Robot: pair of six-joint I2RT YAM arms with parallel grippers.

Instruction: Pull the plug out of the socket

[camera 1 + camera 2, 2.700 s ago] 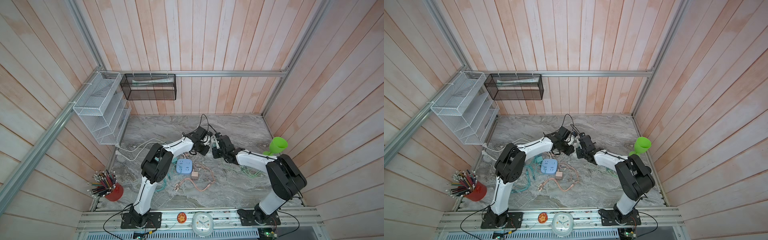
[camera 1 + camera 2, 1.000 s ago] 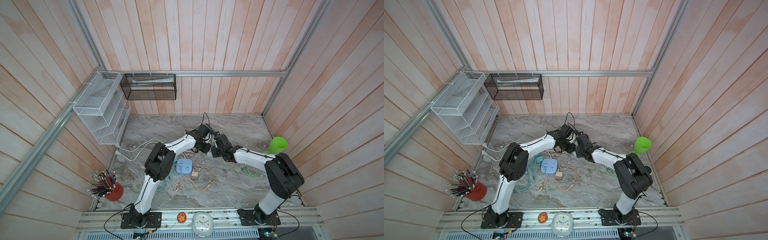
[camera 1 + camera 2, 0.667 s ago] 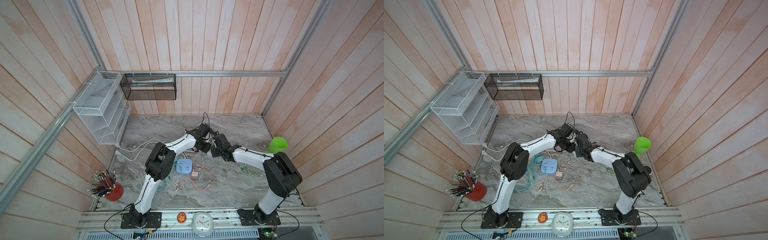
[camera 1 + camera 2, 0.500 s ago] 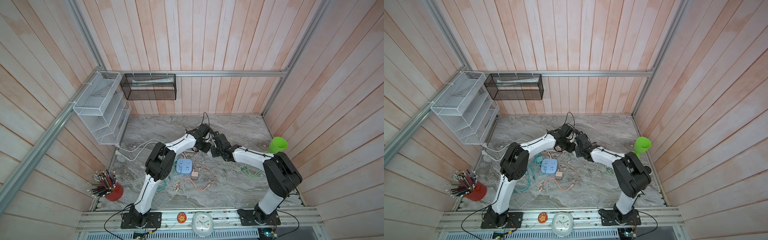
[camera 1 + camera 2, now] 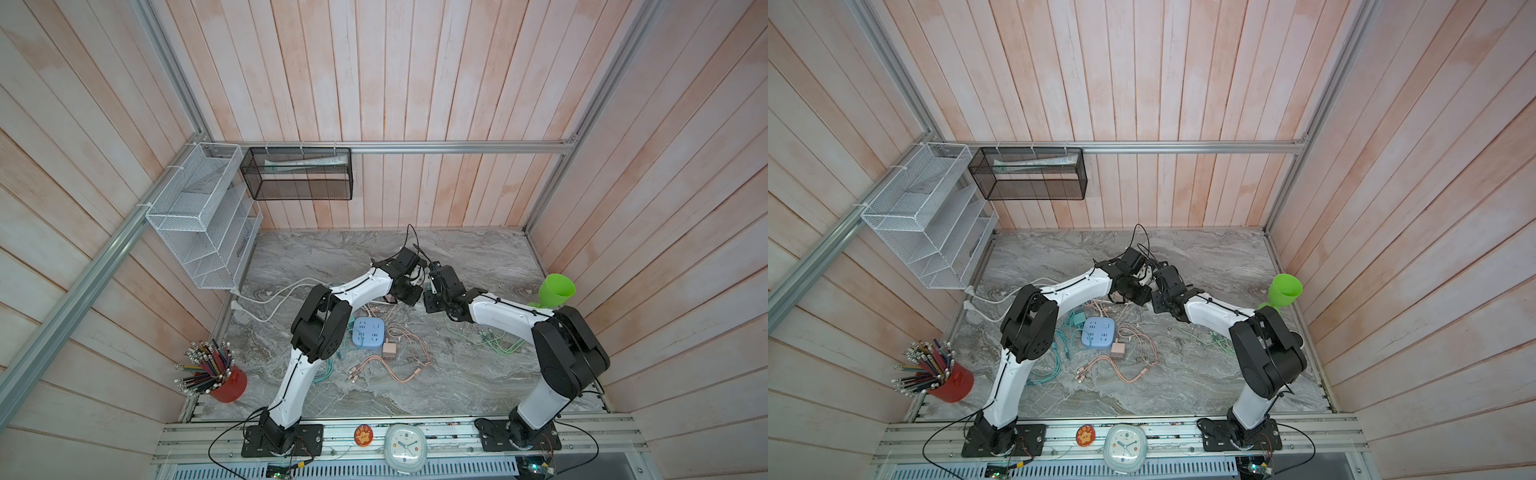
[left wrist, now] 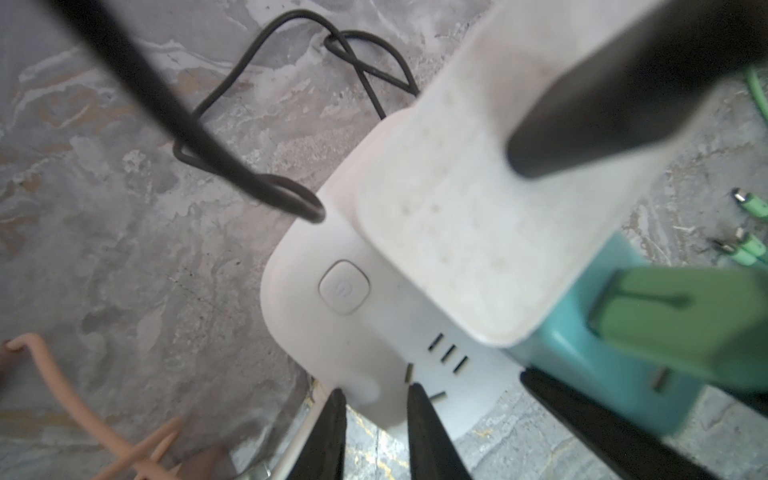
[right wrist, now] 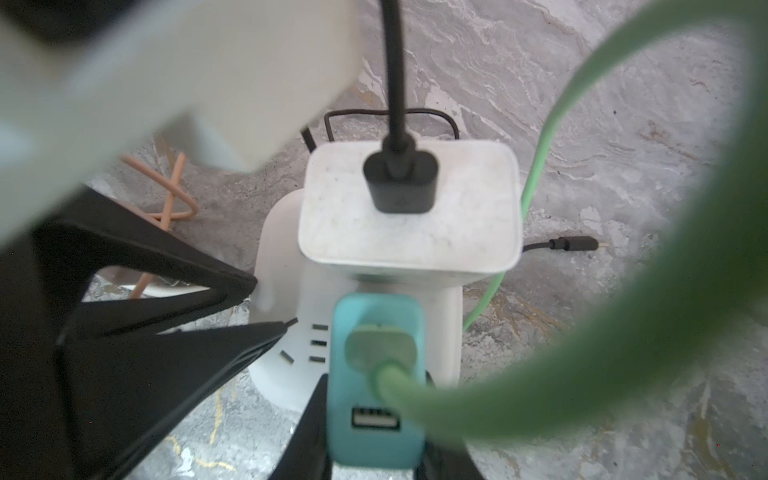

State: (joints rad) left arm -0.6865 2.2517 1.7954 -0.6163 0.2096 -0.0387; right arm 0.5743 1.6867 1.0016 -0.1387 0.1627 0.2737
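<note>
Firmly held: the right pincer (image 7: 374,419) is clamped narrow on the teal block-shaped plastic plug (image 7: 376,332), which stands upright on the white rounded plastic socket strip (image 6: 332,332).

Its black fingers flank the plug's two sides, and the left pincer (image 6: 376,392) pinches a corner of the strip beside the slots. In both top views the two meet at mid-frame, slightly higher than a few seconds earlier and the right one has shifted slightly right over the last half second. A smooth green cable (image 7: 540,166) leaves the plug's outer face. A scuffed white square charger brick (image 7: 409,237) stands just beside the plug over the grey veined tabletop (image 7: 623,124).
</note>
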